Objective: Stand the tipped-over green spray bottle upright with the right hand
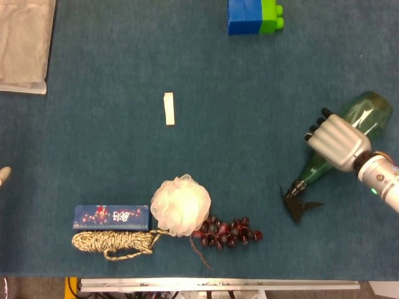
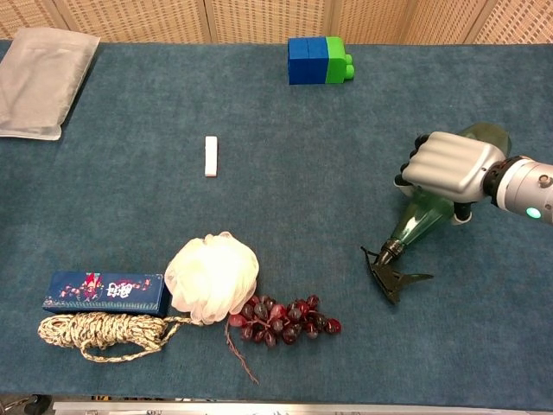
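Observation:
The green spray bottle lies tipped over at the right of the blue table, its base pointing to the far right and its black trigger nozzle toward the front. My right hand sits over the middle of the bottle with its fingers curled around the body. The chest view shows the same grip: right hand wrapped over the green spray bottle, whose black trigger nozzle rests near the cloth. Only a pale tip of the left hand shows at the left edge.
Dark red grapes, a white bath pouf, a blue box and a coil of rope lie along the front. A small white block is mid-table, blue-green bricks at the back, a grey pouch at back left.

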